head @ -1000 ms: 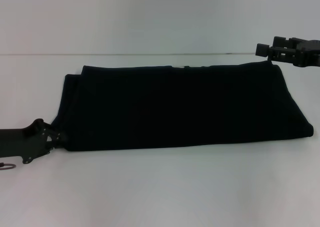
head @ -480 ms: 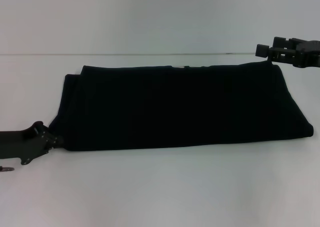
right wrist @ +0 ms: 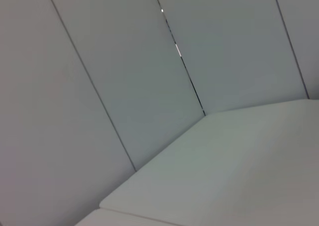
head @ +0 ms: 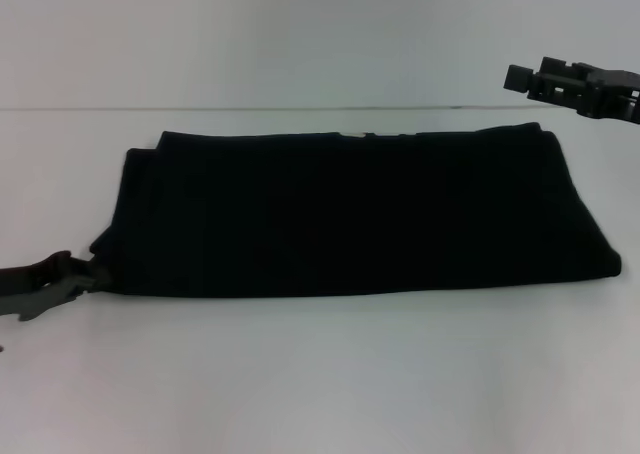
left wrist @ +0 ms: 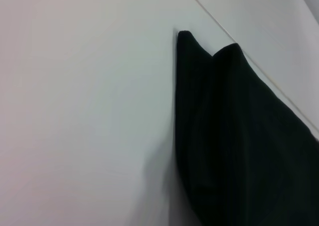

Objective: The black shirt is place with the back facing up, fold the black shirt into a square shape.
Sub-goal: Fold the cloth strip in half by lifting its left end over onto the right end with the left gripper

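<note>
The black shirt (head: pixel 350 214) lies folded into a long flat band across the white table (head: pixel 320 374). My left gripper (head: pixel 82 276) is low at the shirt's near left corner, at the edge of the fabric. My right gripper (head: pixel 520 76) hangs in the air above the shirt's far right corner, apart from the fabric. The left wrist view shows the shirt's folded end (left wrist: pixel 239 136) on the table. The right wrist view shows no shirt.
The table's far edge (head: pixel 250 108) runs behind the shirt, with a pale wall beyond. The right wrist view shows wall panels (right wrist: pixel 124 76) and a bare table corner (right wrist: pixel 224 171). Bare table surface lies in front of the shirt.
My left gripper has closed on the shirt's near left corner. My right gripper has risen away from the far right corner. The shirt's right end has slid slightly left.
</note>
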